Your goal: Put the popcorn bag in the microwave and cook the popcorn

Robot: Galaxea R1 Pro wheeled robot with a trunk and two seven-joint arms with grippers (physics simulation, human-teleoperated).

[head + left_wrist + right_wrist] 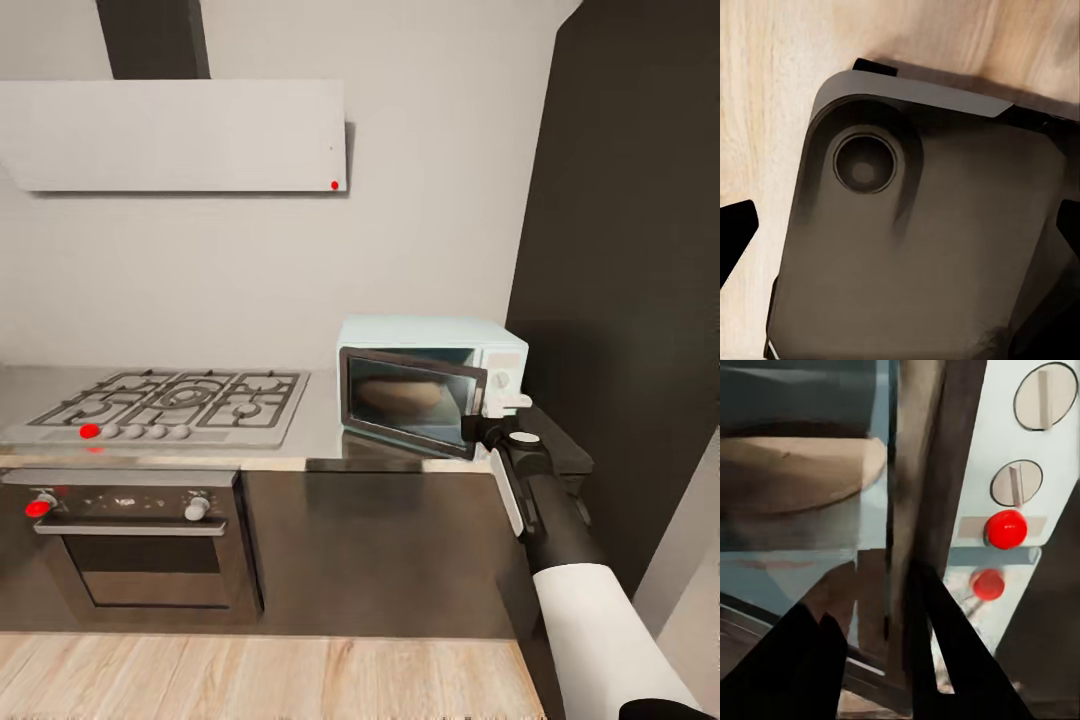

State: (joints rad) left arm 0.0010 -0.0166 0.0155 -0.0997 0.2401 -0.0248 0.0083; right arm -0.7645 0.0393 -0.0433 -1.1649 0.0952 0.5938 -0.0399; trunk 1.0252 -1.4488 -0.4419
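1. The microwave (432, 385) stands on the tabletop (320, 430), right of the gas hob (170, 405).
2. The popcorn bag (400, 394) sits inside the microwave, behind its ajar glass door (410, 402).
3. Right fingers (810, 652) straddle the door's free edge beside the red dot (1006, 529).
4. Left fingers: cannot tell.

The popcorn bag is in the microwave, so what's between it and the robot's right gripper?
The microwave's glass door: the head view shows the popcorn bag behind it, with the right gripper at its free edge.
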